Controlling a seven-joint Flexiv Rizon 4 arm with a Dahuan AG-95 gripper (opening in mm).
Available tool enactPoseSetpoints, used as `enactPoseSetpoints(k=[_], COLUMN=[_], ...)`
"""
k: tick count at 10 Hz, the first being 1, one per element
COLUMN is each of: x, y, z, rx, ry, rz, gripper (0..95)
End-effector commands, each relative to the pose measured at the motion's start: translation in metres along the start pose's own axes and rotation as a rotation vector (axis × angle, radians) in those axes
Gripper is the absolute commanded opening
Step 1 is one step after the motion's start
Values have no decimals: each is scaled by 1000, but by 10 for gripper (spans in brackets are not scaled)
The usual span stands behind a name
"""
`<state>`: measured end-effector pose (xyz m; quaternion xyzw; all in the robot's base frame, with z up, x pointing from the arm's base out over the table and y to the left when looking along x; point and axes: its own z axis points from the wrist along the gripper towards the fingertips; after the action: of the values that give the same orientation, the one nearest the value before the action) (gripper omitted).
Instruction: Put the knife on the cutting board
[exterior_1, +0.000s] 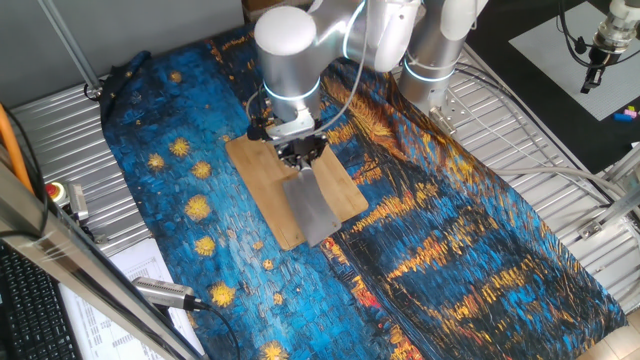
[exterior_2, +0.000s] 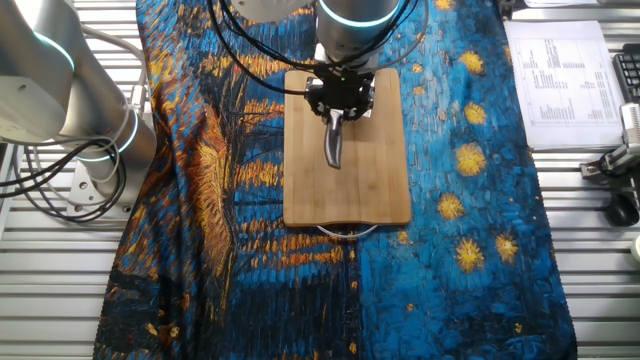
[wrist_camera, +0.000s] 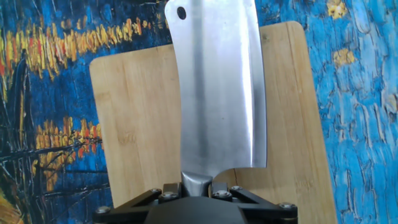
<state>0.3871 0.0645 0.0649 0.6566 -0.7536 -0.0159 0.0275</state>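
My gripper (exterior_1: 300, 153) is shut on the short silvery handle of the knife (exterior_1: 312, 208), an all-metal cleaver. The broad grey blade points sideways from the hand, over the cutting board (exterior_1: 255, 175). In the hand view the knife (wrist_camera: 221, 93) runs up the middle of the frame over the light-brown cutting board (wrist_camera: 137, 124), with the gripper (wrist_camera: 197, 183) clamped on its handle at the bottom. In the other fixed view only the knife's handle shows below the gripper (exterior_2: 338, 103), over the cutting board (exterior_2: 375, 180). Whether the blade touches the board I cannot tell.
The board lies on a blue and orange painted cloth (exterior_1: 450, 240) over a slatted metal table. A wire loop (exterior_2: 345, 232) sticks out at one end of the board. Printed papers (exterior_2: 565, 80) and a red stop button (exterior_1: 55, 190) lie beside the cloth. The arm's base (exterior_2: 90, 150) stands at the cloth's edge.
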Motion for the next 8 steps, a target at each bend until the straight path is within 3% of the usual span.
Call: enactPoseSetpoints(k=[1,4,5,6,7,8], x=[0,0,0,0,0,0], y=[0,0,0,0,0,0], z=[0,0,0,0,0,0], rx=[4,-4,4,6,10,17], ry=[-11,-48,-39,-62,-55,-22], rz=[-19,12,15,-8,-21,-55], gripper=[0,0,0,0,0,0])
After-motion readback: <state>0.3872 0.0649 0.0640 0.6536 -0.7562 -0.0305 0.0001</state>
